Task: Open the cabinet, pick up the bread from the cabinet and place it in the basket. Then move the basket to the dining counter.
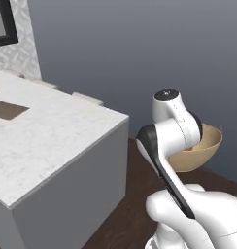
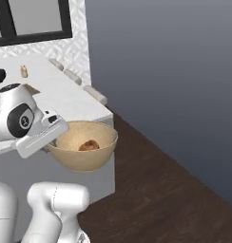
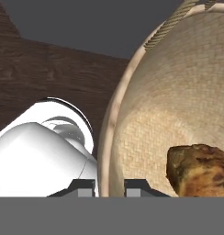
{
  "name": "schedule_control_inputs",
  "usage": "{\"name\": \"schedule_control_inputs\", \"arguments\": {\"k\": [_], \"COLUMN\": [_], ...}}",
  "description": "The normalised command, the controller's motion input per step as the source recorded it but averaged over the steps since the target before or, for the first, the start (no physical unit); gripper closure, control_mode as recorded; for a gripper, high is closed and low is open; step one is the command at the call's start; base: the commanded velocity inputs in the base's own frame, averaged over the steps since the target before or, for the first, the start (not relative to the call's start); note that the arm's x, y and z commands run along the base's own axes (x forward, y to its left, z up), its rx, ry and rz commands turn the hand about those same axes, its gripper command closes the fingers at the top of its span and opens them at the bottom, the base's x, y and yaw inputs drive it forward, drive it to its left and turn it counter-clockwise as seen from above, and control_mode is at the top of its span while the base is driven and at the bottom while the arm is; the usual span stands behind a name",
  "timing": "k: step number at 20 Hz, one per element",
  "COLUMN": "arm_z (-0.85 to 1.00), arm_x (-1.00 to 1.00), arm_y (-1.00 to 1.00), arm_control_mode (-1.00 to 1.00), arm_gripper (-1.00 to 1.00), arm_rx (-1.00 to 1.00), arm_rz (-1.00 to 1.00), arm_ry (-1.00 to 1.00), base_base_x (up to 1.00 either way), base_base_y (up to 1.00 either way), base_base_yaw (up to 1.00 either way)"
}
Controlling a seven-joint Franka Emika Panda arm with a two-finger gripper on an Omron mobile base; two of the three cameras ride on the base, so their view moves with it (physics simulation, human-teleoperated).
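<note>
Gripper [image 3: 109, 187] clamped on basket [image 2: 84, 159] rim, frame center-left; bread [image 2: 89, 145] inside; dining counter [image 1: 52, 141] at left, basket off its corner.

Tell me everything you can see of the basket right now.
The basket is a round, tan, bowl-shaped thing of woven look, with a smooth pale rim and a rope-like handle along part of the rim. It is upright, held up off the floor beside the white marble counter, not resting on it. The gripper is shut on its rim, one finger inside, one outside. The bread lies in its bottom.
</note>
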Motion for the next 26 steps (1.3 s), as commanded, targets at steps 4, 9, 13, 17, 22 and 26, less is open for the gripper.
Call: {"name": "schedule_control_inputs", "arguments": {"k": [4, 9, 13, 17, 22, 26], "arm_z": [0.00, 0.00, 0.00, 0.00, 0.00, 0.00], "arm_x": [0.00, 0.00, 0.00, 0.00, 0.00, 0.00], "arm_y": [0.00, 0.00, 0.00, 0.00, 0.00, 0.00], "arm_control_mode": [1.00, 1.00, 1.00, 1.00, 1.00, 1.00], "arm_gripper": [1.00, 1.00, 1.00, 1.00, 1.00, 1.00], "arm_rx": [0.00, 0.00, 0.00, 0.00, 0.00, 0.00], "arm_rz": [0.00, 0.00, 0.00, 0.00, 0.00, 0.00], "arm_ry": [0.00, 0.00, 0.00, 0.00, 0.00, 0.00], "base_base_x": [0.97, 0.97, 0.96, 0.43, 0.49, 0.82], "base_base_y": [-0.59, -0.42, -0.38, -0.76, -0.42, 0.00], "base_base_yaw": [0.54, 0.66, 0.66, 0.49, 0.23, 0.14]}}
